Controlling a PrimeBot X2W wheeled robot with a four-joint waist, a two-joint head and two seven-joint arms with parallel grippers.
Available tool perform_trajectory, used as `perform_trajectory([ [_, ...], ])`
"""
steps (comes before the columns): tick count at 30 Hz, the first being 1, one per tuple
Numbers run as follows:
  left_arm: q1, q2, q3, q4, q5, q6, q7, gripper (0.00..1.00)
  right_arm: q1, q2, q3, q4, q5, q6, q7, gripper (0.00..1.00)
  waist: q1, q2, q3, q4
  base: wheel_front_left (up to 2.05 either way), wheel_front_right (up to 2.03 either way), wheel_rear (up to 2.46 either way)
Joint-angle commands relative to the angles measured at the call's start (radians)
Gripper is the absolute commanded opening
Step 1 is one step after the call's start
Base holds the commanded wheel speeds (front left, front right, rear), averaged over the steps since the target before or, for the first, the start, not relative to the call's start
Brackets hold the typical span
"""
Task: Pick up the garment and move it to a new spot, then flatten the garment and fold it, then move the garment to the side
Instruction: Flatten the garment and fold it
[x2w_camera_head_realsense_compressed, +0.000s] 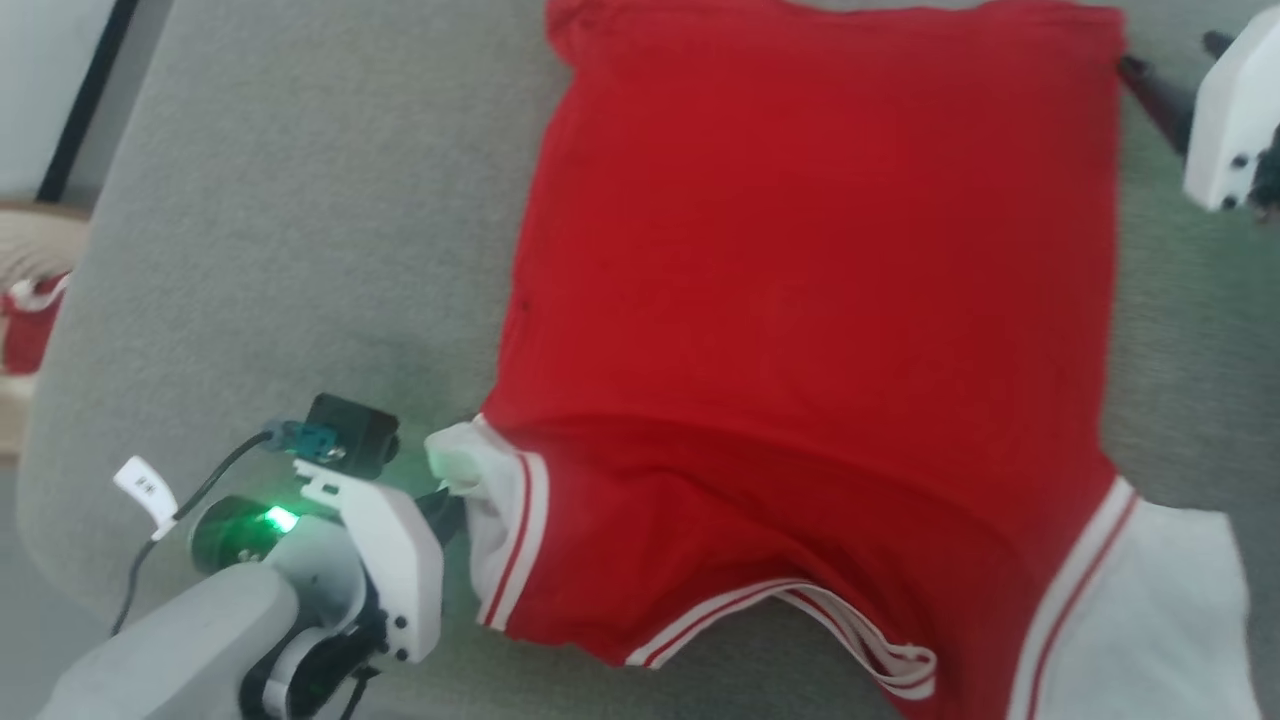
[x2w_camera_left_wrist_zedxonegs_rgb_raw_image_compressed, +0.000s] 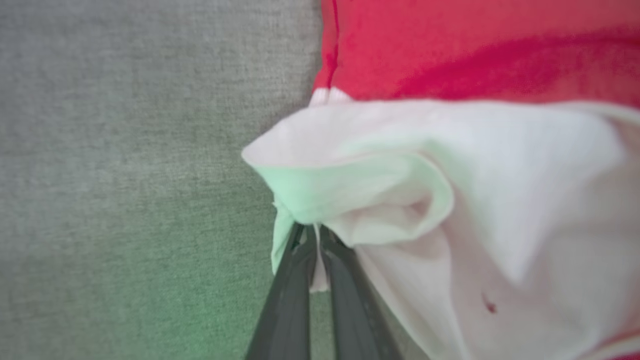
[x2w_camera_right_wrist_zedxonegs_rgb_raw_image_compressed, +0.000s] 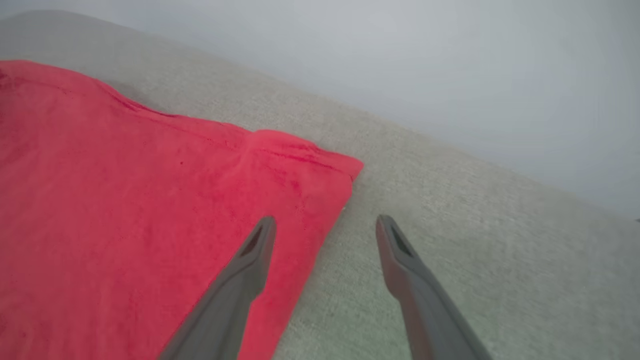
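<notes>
Grey cloth-covered surface (x2w_camera_head_realsense_compressed: 250, 250): carries everything, takes up most of the head view.

Garment (x2w_camera_head_realsense_compressed: 800, 300): lies spread on that surface, red body broad and mostly flat, hem at the far side, collar end nearest the robot. White sleeve (x2w_camera_head_realsense_compressed: 1150, 600) laid out at lower right. Striped neck trim (x2w_camera_head_realsense_compressed: 860, 640) loose along the near edge.

Right tool (x2w_camera_right_wrist_zedxonegs_rgb_raw_image_compressed: 326, 220): stands with fingers wide apart, holds nothing. Positioned at the far right corner of the red cloth, one finger over the fabric, the other over bare grey surface. Cannot tell whether either finger touches.

Left tool (x2w_camera_left_wrist_zedxonegs_rgb_raw_image_compressed: 315, 235): fingers pressed together, pinching the bunched white left sleeve (x2w_camera_left_wrist_zedxonegs_rgb_raw_image_compressed: 400, 175) at its edge, at the near left corner.

Green light (x2w_camera_head_realsense_compressed: 280, 518) on the left wrist: tints sleeve and surface nearby.
</notes>
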Motion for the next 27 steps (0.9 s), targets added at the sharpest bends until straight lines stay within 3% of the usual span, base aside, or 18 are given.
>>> perform_trajectory([
  [1, -0.001, -0.019, -0.014, 0.015, 0.006, -0.005, 0.002, 0.0, -0.018, 0.005, -0.002, 0.014, -0.002, 0.0, 0.002, 1.0, 0.0, -0.0001, 0.033, 0.036, 0.0, 0.0, 0.0],
  [4, -0.02, -0.058, -0.021, 0.054, 0.007, -0.027, -0.001, 0.0, -0.108, 0.024, -0.004, 0.173, -0.01, 0.0, 0.034, 1.0, 0.0, -0.0001, 0.061, 0.077, 0.0, 0.0, 0.0],
  [9, -0.037, -0.092, -0.031, 0.094, 0.011, -0.05, -0.005, 0.0, -0.178, 0.04, -0.013, 0.315, -0.024, 0.0, 0.093, 1.0, 0.0, -0.0001, 0.09, 0.108, 0.0, 0.0, 0.0],
  [15, -0.058, -0.142, -0.038, 0.167, 0.009, -0.087, -0.017, 0.0, -0.198, 0.081, -0.028, 0.583, -0.089, -0.001, 0.227, 1.0, 0.0, -0.0001, 0.109, 0.138, 0.0, 0.0, 0.0],
  [16, -0.06, -0.146, -0.039, 0.177, 0.009, -0.091, -0.019, 0.0, -0.199, 0.089, -0.026, 0.598, -0.092, -0.001, 0.237, 0.19, 0.0, -0.0001, 0.11, 0.139, 0.0, 0.0, 0.0],
  [17, -0.062, -0.15, -0.038, 0.187, 0.007, -0.094, -0.021, 0.0, -0.201, 0.095, -0.024, 0.617, -0.097, -0.001, 0.255, 0.0, 0.0, -0.0001, 0.109, 0.139, 0.0, 0.0, 0.0],
  [22, -0.063, -0.142, -0.027, 0.228, 0.0, -0.101, -0.031, 0.0, -0.235, 0.097, -0.017, 0.624, -0.108, 0.0, 0.249, 0.0, 0.0, -0.0001, 0.093, 0.116, 0.0, 0.0, 0.0],
  [27, -0.056, -0.117, -0.008, 0.237, -0.009, -0.102, -0.044, 0.0, -0.236, 0.096, 0.026, 0.555, -0.093, 0.0, 0.243, 0.0, 0.0, -0.0001, 0.052, 0.068, 0.0, 0.0, 0.0],
])
